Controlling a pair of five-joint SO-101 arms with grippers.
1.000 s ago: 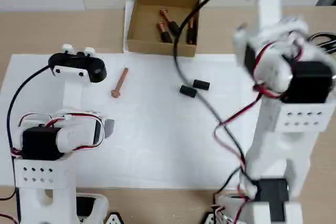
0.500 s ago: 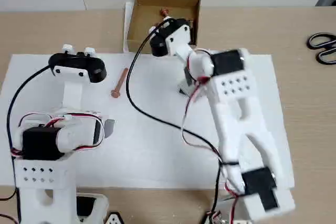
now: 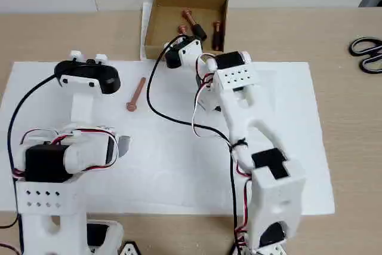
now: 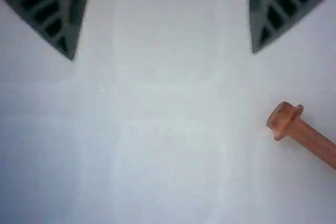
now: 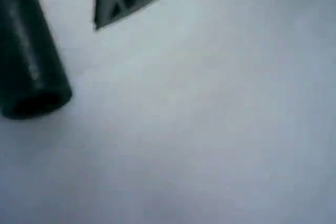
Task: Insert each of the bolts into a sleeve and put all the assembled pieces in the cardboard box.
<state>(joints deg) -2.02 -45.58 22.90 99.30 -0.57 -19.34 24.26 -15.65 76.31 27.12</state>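
White sheet [image 3: 179, 165], left tool [image 4: 163, 48] wide open

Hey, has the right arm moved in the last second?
Yes. The right arm swung down from upright near the right edge of the white sheet and now stretches across it, its wrist just in front of the cardboard box.
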